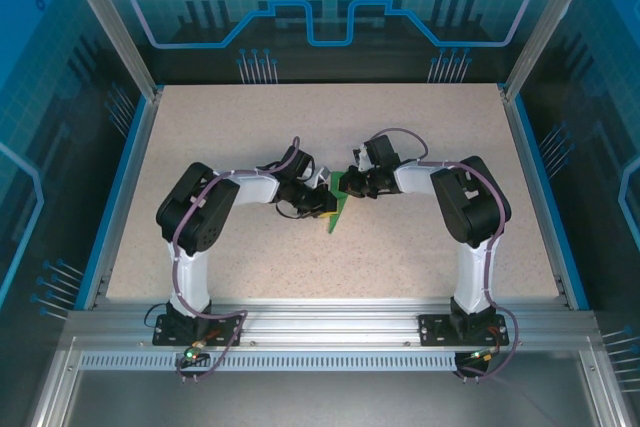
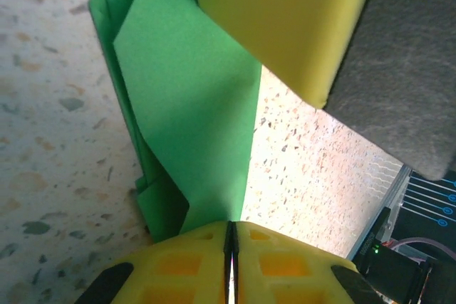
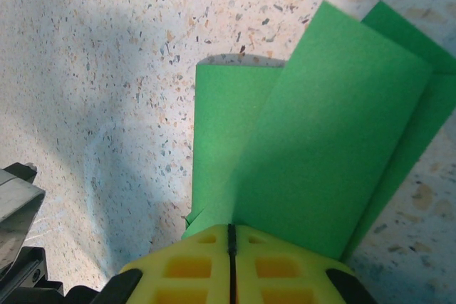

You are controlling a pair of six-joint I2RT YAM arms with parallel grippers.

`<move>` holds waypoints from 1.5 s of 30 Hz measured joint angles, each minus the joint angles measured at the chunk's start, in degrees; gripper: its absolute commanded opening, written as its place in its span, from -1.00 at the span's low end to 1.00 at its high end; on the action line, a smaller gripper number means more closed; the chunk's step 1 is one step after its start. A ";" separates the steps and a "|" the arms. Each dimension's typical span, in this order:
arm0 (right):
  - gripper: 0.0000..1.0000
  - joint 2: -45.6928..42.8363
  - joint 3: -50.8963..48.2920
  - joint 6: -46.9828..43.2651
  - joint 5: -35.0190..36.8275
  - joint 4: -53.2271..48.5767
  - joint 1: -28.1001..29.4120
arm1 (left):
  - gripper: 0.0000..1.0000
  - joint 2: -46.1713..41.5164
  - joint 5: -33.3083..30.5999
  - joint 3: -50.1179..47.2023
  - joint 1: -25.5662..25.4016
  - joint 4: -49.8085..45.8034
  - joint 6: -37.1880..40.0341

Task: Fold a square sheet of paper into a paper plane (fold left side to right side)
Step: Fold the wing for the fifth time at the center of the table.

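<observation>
One green paper pinched by one: right tool.

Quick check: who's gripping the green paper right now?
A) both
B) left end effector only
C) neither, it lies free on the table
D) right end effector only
D: only the right end effector is shut, and in the right wrist view the paper runs into the seam between the closed yellow fingers.
</observation>
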 measured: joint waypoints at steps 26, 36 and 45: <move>-0.88 -8.81 -1.36 -2.58 -0.13 -1.53 -3.10 | -1.00 1.75 -1.42 2.99 -0.44 -5.35 1.49; -0.94 -13.90 -12.20 -3.76 -5.03 3.89 -2.29 | -1.00 1.75 -1.62 2.99 -0.44 -5.38 1.49; -0.96 -8.72 -12.11 -3.72 -6.78 7.17 0.35 | -1.00 1.75 -1.88 3.02 -0.50 -5.40 1.51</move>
